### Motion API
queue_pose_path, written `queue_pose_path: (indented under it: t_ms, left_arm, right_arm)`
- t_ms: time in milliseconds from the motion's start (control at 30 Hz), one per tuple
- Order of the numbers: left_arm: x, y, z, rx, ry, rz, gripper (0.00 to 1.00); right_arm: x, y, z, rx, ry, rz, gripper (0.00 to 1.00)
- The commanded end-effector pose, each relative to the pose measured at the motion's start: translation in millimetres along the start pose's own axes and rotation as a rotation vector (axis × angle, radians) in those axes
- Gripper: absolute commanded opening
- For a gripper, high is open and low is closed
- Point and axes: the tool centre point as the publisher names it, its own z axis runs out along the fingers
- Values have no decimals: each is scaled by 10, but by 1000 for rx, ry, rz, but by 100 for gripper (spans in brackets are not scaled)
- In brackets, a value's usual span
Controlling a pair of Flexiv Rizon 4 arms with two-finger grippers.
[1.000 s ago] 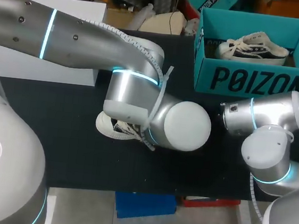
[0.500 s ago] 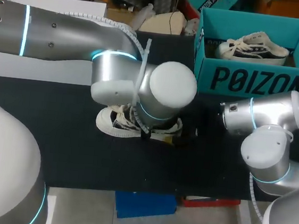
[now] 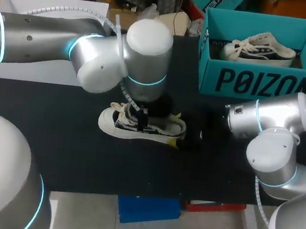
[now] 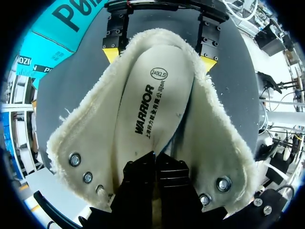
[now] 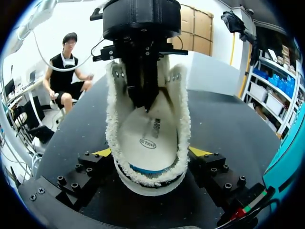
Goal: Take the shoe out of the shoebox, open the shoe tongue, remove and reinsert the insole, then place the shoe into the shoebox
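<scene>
Left wrist view puts the left hand (image 4: 155,166) nearest, its 2 dark fingers pressed together deep in the mouth of the shoe (image 4: 88,138). They meet at the fore end of the insole (image 4: 155,102) and seem to be clamped on it, though the pinch itself is hard to make out. The insole lies along the inside of the shoe, and the right wrist view shows a blue layer under its heel end, so it looks lifted rather than seated.

Just beyond, the right hand (image 4: 159,56) has its 2 yellow tips against the heel, 1 on each side, gripping the shoe there. The shoe stands sole-down near the middle of the tabletop (image 3: 57,137), toe toward the left arm's side. Farther off, at the far right corner, is the teal shoebox (image 3: 260,82), open, with a spare shoe (image 3: 258,50) lying inside.

Judging by its look, the shoe is light, with a soft fleecy upper that gives under pressure and a firmer rubber sole. The heel counter is the sound place to hold it. The insole appears thin and floppy. It is best pinched at 1 end and fed in flat, since it may buckle or fold against the lining.
</scene>
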Motion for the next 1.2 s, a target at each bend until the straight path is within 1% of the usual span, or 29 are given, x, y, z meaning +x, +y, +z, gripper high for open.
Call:
queue_pose_path:
  t_ms: [33,200,433,500,667,767,800,1067,1200]
  left_arm:
    - [-127,207,332,156,76,1,0]
    - [-105,187,193,219,93,2,0]
    - [-60,119,34,253,92,27,0]
    - [-41,74,-8,257,88,41,0]
    - [-2,-120,-80,234,79,90,0]
    - [0,-223,-120,238,75,104,0]
    - [-7,-250,-132,252,75,107,0]
    - [-55,-374,-227,270,68,111,0]
    - [-51,-423,-277,293,60,121,0]
  right_arm:
    - [13,-42,-44,2,-2,1,0]
    - [13,-42,-44,2,-2,1,0]
    - [13,-42,-44,2,-2,1,0]
    - [13,-42,-44,2,-2,1,0]
    - [13,-42,-44,2,-2,1,0]
    - [13,-42,-44,2,-2,1,0]
    - [13,-42,-44,2,-2,1,0]
    - [13,-42,-44,2,-2,1,0]
    - [13,-42,-44,2,-2,1,0]
